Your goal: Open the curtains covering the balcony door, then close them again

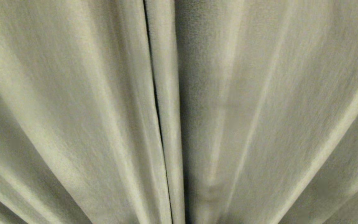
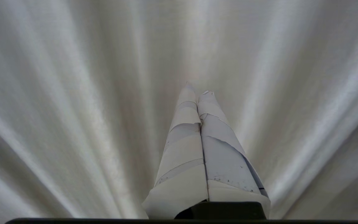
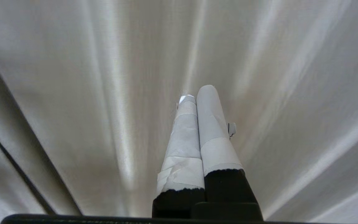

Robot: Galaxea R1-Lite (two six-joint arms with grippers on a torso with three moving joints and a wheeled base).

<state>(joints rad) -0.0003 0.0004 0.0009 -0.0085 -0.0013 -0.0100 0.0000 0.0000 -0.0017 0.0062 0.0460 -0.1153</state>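
The curtains (image 1: 259, 109) hang drawn, filling the view. The left gripper (image 2: 197, 93) and right gripper (image 3: 196, 93) face the pleats, fingers pressed together, empty.

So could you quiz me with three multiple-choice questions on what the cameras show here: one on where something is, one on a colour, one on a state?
1. Where does the dark vertical slit between the cream-white pleated fabric curtains run in the head view?
A. near the middle
B. along the far right edge
C. across the top

2. What colour is the tape wrapped on the left gripper fingers?
A. red
B. white
C. green

3. How do the right gripper fingers stand?
A. spread wide
B. pressed together, empty
C. clamped on fabric

Answers: 1 A, the slit runs down just left of centre. 2 B, white strips cover both fingers. 3 B, they touch along their length, nothing between them.
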